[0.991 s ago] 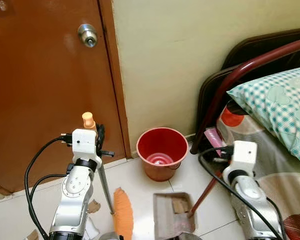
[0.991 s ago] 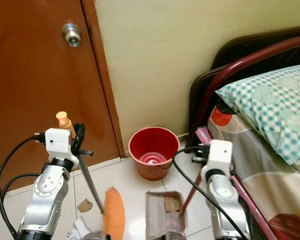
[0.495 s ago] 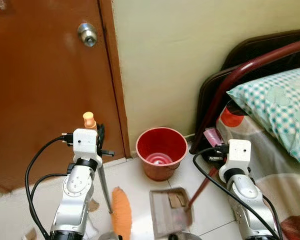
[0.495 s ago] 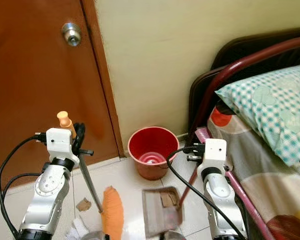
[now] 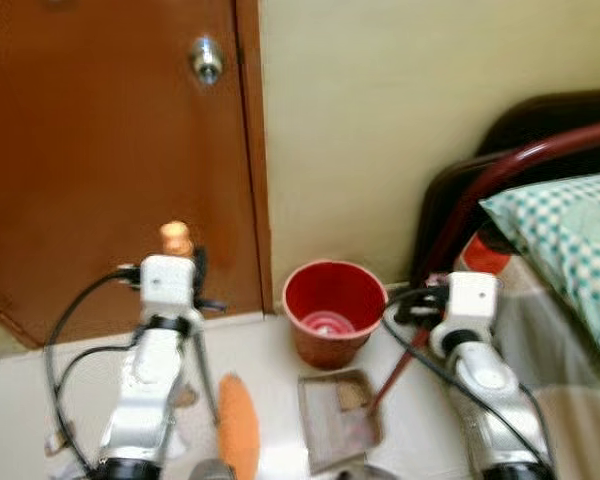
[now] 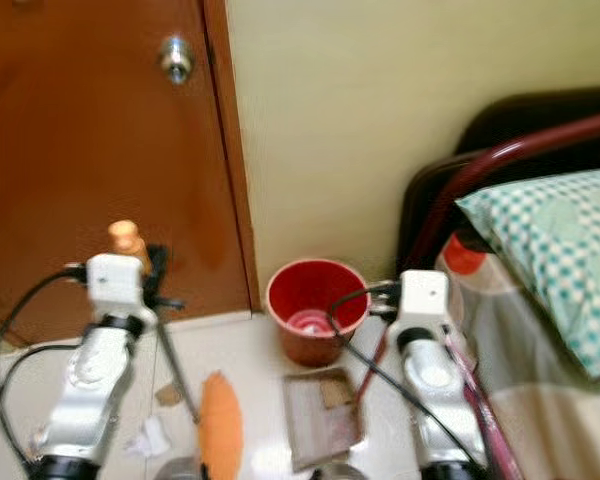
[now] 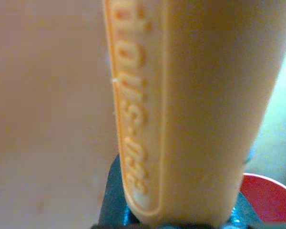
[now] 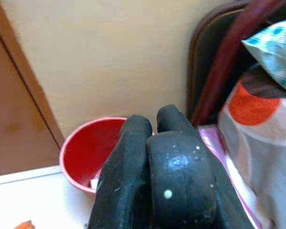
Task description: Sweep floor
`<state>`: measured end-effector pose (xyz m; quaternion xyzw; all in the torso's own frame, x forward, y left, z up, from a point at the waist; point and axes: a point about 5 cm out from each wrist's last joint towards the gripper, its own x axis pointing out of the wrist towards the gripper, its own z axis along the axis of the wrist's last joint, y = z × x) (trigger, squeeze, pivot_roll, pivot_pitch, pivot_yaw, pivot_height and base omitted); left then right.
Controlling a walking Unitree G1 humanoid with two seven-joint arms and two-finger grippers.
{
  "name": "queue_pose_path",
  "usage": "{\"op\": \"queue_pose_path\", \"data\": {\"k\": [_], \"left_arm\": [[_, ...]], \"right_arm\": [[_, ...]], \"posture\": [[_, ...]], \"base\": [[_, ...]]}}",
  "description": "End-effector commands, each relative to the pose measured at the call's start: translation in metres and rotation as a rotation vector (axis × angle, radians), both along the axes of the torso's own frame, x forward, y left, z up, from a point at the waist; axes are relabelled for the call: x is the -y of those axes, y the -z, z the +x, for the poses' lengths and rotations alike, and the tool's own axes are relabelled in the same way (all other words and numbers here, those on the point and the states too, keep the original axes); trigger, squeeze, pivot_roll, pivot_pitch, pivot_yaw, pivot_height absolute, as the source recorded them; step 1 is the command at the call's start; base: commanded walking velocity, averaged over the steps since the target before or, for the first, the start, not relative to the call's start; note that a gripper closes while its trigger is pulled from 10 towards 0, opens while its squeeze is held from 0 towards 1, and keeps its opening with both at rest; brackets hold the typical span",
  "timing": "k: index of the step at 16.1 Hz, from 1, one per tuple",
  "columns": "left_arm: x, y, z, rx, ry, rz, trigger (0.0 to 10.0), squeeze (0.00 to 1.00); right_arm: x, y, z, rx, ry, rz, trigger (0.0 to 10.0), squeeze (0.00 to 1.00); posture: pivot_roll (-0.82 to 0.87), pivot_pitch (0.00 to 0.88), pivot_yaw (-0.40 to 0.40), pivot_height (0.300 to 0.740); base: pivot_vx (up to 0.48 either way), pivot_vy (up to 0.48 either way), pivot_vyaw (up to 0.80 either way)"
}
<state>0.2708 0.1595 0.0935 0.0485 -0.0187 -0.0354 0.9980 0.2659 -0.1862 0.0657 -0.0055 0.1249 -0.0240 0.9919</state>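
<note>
One red bucket [image 5: 333,310], one dustpan [image 5: 340,420]. Left tool [image 5: 185,270] clamps the broom [image 5: 238,440]; right tool [image 8: 157,176] pinches the dustpan handle [image 5: 395,365].

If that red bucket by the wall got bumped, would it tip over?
Probably it would slide rather than tip: the red bucket looks squat and wide-mouthed. It seems to be thin plastic holding little, so likely light and easily shoved across the smooth tiled floor.

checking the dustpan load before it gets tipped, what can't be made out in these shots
- Scraps in the dustpan: head views blurred, kind and count unclear.
- Bucket contents: pale patch at the bottom, too small to identify.
- Broom head: lower end cut by the frame edge.
- Left gripper's fingers: left wrist view blocked by the broom handle.
</note>
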Motion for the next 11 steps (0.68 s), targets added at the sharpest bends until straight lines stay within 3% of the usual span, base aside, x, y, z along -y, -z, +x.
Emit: {"op": "queue_pose_path", "data": {"k": [1, 11], "left_arm": [[0.0021, -0.0028, 0.0010, 0.012, 0.005, 0.010, 10.0, 0.00], [0.0021, -0.0028, 0.0010, 0.012, 0.005, 0.010, 10.0, 0.00]], "right_arm": [[0.0034, -0.0057, 0.0022, 0.032, 0.011, 0.001, 10.0, 0.00], [0.0034, -0.0057, 0.0022, 0.032, 0.011, 0.001, 10.0, 0.00]], "posture": [[-0.04, 0.038, 0.001, 0.740], [-0.04, 0.038, 0.001, 0.740]], "base": [[0.000, -0.262, 0.45], [0.000, -0.262, 0.45]]}}
